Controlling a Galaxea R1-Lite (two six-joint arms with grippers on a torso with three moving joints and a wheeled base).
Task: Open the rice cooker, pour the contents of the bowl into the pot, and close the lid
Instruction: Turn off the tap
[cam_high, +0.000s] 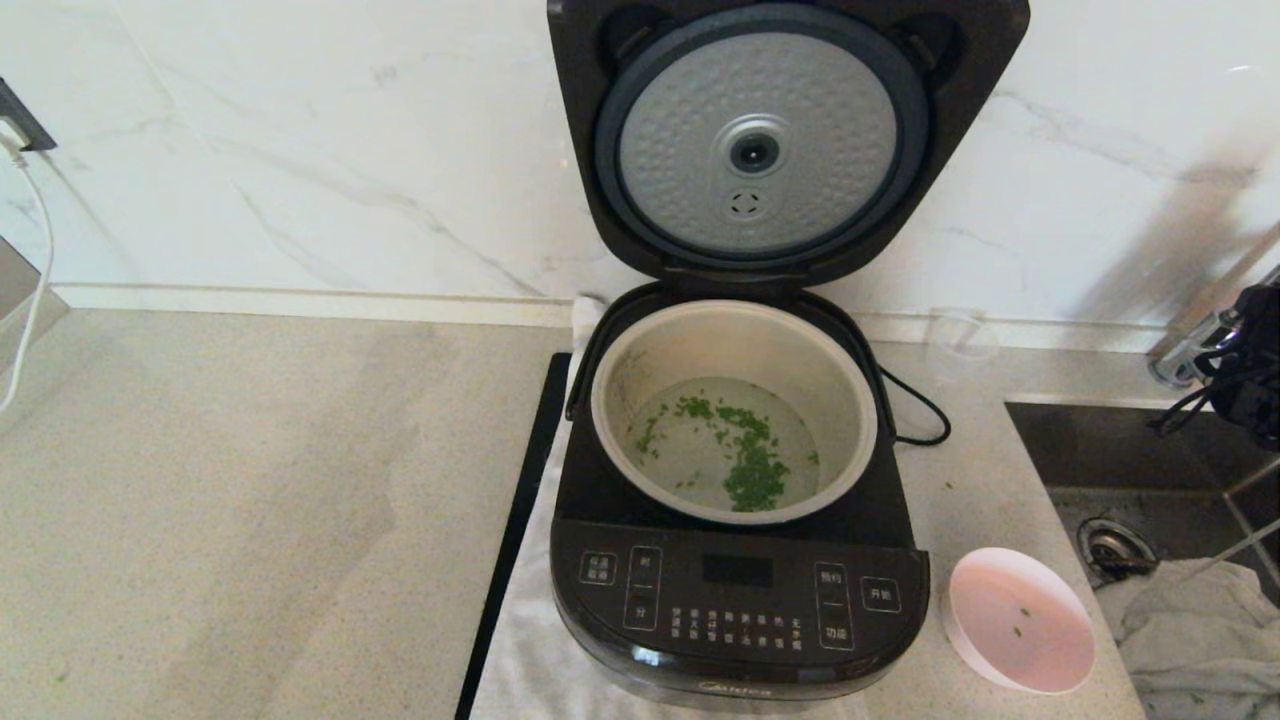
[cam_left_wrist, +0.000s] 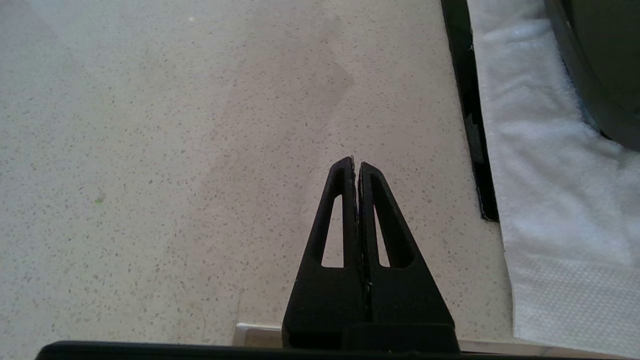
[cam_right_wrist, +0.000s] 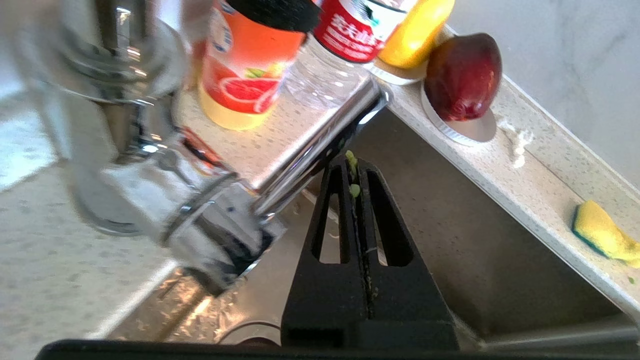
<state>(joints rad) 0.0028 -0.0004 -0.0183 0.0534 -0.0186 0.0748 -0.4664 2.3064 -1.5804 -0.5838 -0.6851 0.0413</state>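
The rice cooker (cam_high: 738, 590) sits at the centre of the counter (cam_high: 250, 500), resting on a towel (cam_high: 530, 650). Its lid (cam_high: 770, 140) stands upright at twelve o'clock, hinged behind the pot (cam_high: 735, 345). The pot sits inside the cooker body, with chopped bits (cam_high: 750, 470) lying in liquid at its bottom. A flat strip (cam_high: 515, 520) lies along the towel's edge at nine o'clock of the cooker. The bowl (cam_high: 1020, 620) rests on the counter at four o'clock, just beside the cooker's front corner. A glass cup (cam_high: 958, 345) stands at two o'clock, near the wall. The sink (cam_high: 1120, 450) lies at three o'clock, beyond the bowl, with a cloth (cam_high: 1200, 630) in it.
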